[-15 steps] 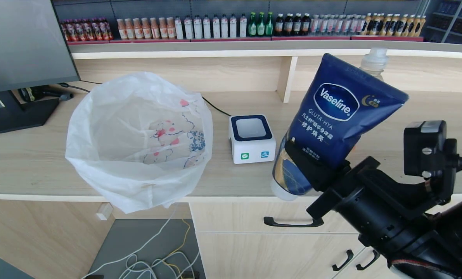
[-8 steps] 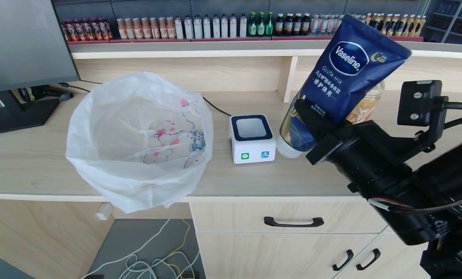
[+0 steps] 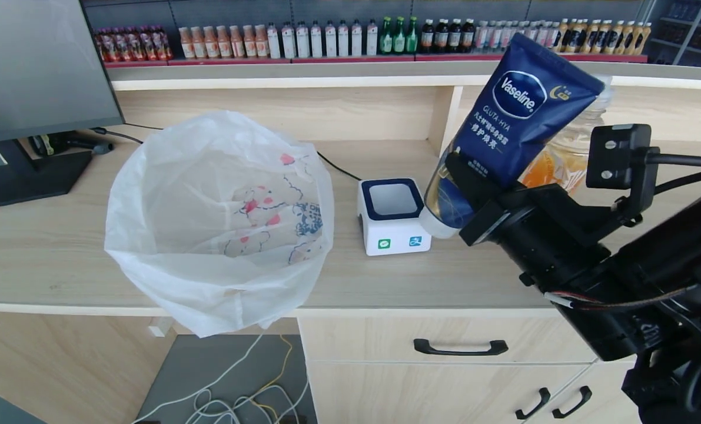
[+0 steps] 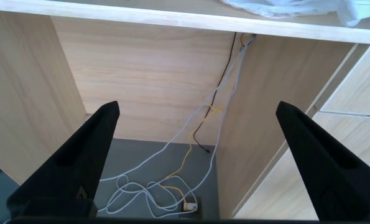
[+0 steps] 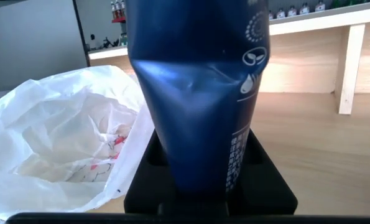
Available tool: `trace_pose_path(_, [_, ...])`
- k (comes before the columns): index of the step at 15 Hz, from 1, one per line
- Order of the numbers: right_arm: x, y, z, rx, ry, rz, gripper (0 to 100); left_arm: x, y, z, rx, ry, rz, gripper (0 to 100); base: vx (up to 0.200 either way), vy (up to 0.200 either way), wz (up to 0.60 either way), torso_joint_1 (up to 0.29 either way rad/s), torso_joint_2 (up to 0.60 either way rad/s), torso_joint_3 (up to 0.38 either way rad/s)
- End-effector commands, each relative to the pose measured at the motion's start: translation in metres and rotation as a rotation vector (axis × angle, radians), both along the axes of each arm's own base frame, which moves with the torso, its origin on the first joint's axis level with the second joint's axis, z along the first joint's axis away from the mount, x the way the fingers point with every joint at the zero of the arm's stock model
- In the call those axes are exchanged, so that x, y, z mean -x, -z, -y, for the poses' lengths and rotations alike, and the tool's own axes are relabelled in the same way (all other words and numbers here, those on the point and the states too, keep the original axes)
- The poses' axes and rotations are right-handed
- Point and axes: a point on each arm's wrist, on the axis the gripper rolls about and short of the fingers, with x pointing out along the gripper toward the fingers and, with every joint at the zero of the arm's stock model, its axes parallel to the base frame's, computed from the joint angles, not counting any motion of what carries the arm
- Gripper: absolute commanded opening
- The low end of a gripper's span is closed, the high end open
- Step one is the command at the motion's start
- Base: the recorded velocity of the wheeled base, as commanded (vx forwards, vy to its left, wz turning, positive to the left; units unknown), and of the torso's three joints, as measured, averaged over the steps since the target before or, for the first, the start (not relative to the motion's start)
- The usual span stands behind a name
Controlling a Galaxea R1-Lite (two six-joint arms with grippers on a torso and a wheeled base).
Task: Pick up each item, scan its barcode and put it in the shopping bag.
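Above the wooden counter (image 3: 44,247), the right gripper (image 3: 471,188) clamps the blue lotion tube (image 3: 515,123) near its cap, just beside the scanner (image 3: 392,215); the left gripper (image 4: 197,106) gapes wide, holding nothing.

Count: one blue tube (image 3: 521,129), one shopping bag (image 3: 221,218), one scanner (image 3: 392,217), one orange-drink bottle (image 3: 556,165), one monitor (image 3: 38,65), three drawer handles (image 3: 461,347).
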Motion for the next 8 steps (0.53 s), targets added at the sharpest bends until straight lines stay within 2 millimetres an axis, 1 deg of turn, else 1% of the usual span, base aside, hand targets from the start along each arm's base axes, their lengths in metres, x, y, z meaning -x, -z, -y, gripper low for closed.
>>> trace_pose_path(1, [0.0027, -0.0023, 0.0016, -0.006, -0.003, 0.01, 0, 0.0, 0.0, 0.0, 0.001, -0.001, 0.0, 100, 0.0, 0.2, 0.0, 0.027, 0.0, -0.012])
trace_pose_path(6, [0.0042, -0.0014, 0.0024, -0.003, -0.004, 0.007, 0, 0.0, 0.0, 0.0, 0.002, -0.001, 0.0, 100, 0.0, 0.2, 0.0, 0.007, 0.0, 0.001])
trace_pose_path(8, [0.0042, -0.0014, 0.0024, -0.003, -0.004, 0.007, 0, 0.0, 0.0, 0.0, -0.001, -0.001, 0.0, 100, 0.0, 0.0, 0.0, 0.0, 0.0, 0.0])
